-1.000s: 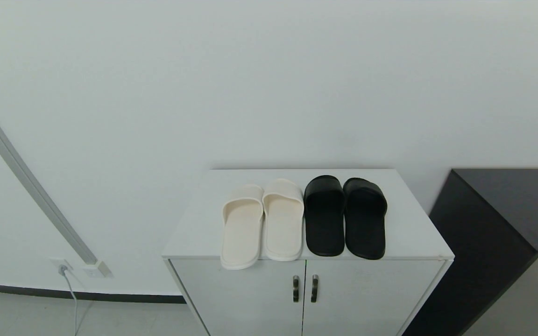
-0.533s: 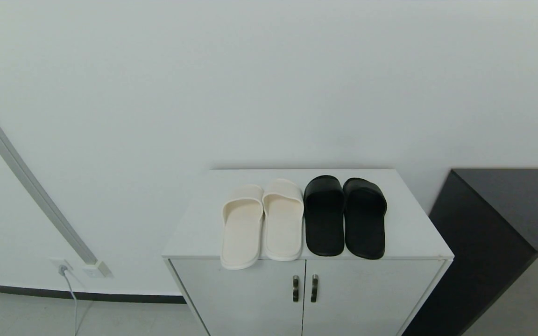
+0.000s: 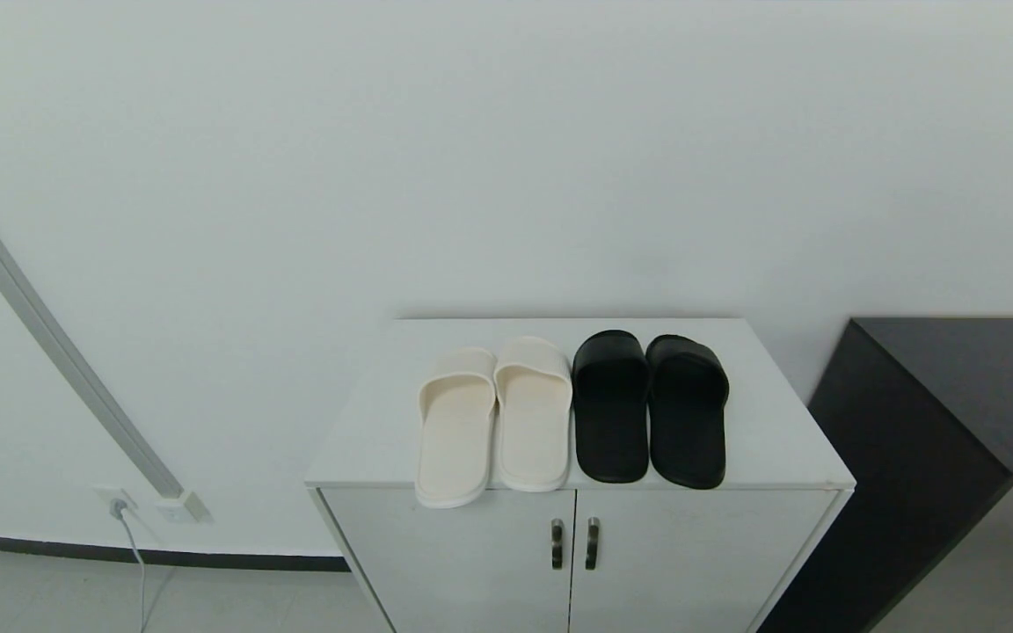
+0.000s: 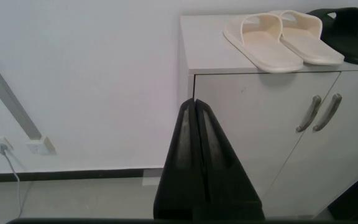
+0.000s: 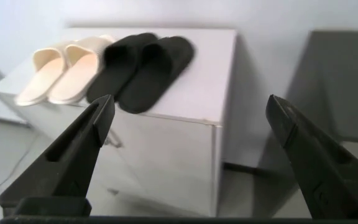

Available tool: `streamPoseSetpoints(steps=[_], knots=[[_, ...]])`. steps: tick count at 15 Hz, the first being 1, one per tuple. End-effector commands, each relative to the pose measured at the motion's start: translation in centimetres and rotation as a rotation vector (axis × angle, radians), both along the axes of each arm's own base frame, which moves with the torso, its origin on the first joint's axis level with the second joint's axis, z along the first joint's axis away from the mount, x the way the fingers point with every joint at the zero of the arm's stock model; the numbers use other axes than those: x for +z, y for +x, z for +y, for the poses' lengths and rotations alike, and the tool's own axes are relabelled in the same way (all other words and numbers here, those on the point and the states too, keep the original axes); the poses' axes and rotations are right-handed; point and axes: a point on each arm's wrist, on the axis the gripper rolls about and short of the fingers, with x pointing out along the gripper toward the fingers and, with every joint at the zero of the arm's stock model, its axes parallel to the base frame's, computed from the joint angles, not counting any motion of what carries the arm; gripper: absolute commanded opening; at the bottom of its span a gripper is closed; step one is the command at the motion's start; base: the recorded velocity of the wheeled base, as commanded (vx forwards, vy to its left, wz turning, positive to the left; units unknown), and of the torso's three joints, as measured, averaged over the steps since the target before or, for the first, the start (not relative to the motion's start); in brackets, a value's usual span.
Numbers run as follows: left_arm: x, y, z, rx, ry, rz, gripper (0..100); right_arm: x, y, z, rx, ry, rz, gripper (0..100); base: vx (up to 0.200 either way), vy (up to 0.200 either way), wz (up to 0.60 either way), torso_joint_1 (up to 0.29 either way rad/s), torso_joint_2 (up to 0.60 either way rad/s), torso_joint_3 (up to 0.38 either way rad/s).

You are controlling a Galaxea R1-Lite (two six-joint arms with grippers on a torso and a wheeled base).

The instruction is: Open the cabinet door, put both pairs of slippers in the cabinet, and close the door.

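Shut doors [image 3: 471,563] block the cabinet [image 3: 779,431]; a dark unit [image 3: 911,457] flanks its right.

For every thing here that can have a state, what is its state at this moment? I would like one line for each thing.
Cabinet doors: both shut.
White slippers: on the cabinet top, side by side, one heel over the front edge.
Black slippers: on the cabinet top, right beside the white pair.
Left tool: shut, holding nothing.
Right tool: open, holding nothing.
Plug: plugged in.
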Motion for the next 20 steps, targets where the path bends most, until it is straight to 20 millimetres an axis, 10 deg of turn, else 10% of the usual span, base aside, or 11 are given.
streamPoseSetpoints(steps=[1, 10, 20], knots=[[0.0, 0.0, 0.0, 0.001, 0.000, 0.001, 0, 0.8, 3.9, 2.3, 0.073, -0.006, 0.114, 100, 0.000, 0.000, 0.00, 0.000, 0.00, 0.000], [0.0, 0.0, 0.0, -0.001, 0.000, 0.001, 0, -1.5, 10.6, 17.7, 0.004, -0.033, 0.168, 100, 0.000, 0.000, 0.00, 0.000, 0.00, 0.000], [0.0, 0.0, 0.0, 0.001, 0.000, 0.001, 0, -5.9, 18.9, 23.1, -0.232, -0.037, 0.178, 100, 0.000, 0.000, 0.00, 0.000, 0.00, 0.000]])
